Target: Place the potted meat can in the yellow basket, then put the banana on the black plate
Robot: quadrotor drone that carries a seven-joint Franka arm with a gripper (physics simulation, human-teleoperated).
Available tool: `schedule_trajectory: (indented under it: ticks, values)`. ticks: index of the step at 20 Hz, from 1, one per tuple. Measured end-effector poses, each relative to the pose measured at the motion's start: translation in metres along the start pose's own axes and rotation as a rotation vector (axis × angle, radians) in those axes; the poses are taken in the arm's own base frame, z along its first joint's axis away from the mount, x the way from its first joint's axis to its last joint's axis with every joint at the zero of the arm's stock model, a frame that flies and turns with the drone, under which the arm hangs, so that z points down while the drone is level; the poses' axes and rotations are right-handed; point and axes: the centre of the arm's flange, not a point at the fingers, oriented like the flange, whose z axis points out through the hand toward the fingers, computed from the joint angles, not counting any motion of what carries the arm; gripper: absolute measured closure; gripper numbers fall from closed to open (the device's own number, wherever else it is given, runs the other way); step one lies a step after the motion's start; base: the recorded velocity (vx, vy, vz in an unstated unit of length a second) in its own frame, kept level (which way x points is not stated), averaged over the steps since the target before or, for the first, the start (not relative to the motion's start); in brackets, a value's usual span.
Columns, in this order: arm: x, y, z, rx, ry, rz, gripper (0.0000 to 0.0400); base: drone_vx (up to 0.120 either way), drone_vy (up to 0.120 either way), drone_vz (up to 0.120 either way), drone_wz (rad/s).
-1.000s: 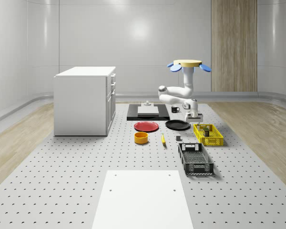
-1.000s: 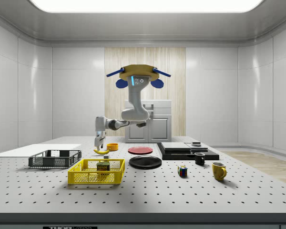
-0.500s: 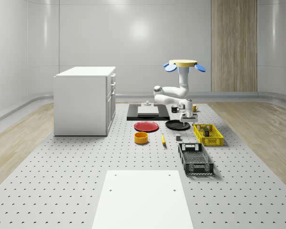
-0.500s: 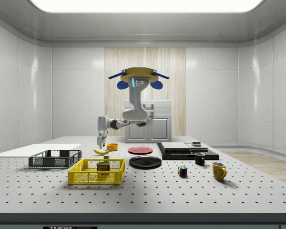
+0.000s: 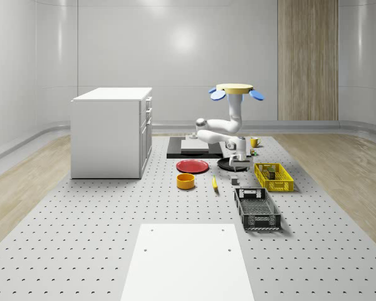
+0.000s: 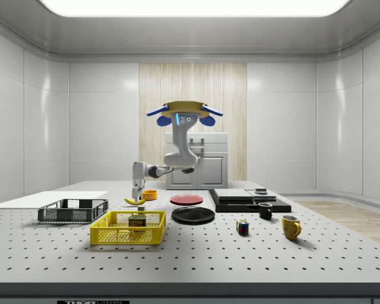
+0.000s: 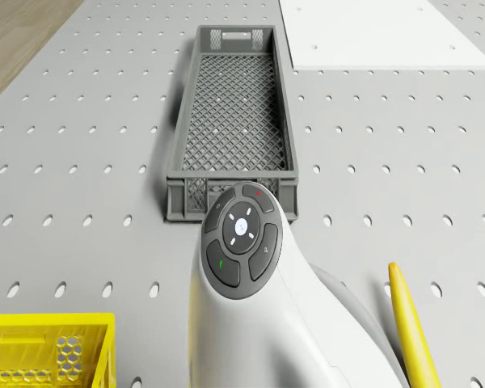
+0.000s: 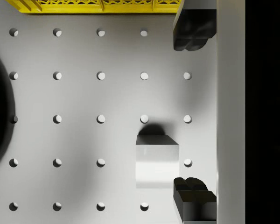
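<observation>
- The drone (image 5: 232,89) hovers above the table (image 5: 113,219), right of centre in the whole-scene view, over the black plate (image 5: 224,164); its arm bends down and forward.
- The tool (image 5: 239,164) points straight down near the plate's edge, above a small grey block (image 8: 157,158); its fingers (image 8: 194,28) are spread apart, holding nothing.
- The can (image 6: 137,222) stands upright inside the yellow basket (image 6: 128,229), at lower left of the side view.
- The banana (image 5: 214,183) lies on the table, between the orange bowl (image 5: 185,181) and the grey block.
- The dark crate (image 7: 233,121) holds nothing that I can see.
</observation>
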Motion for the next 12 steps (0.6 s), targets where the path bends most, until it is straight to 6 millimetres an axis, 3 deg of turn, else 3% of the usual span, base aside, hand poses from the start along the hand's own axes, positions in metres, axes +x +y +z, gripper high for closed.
schedule_trajectory:
  ticks: [12]
  values:
    - [0.0000, 0.0000, 0.0000, 0.000, 0.000, 0.000, 0.0000, 0.000, -0.120, -0.007, 0.000]
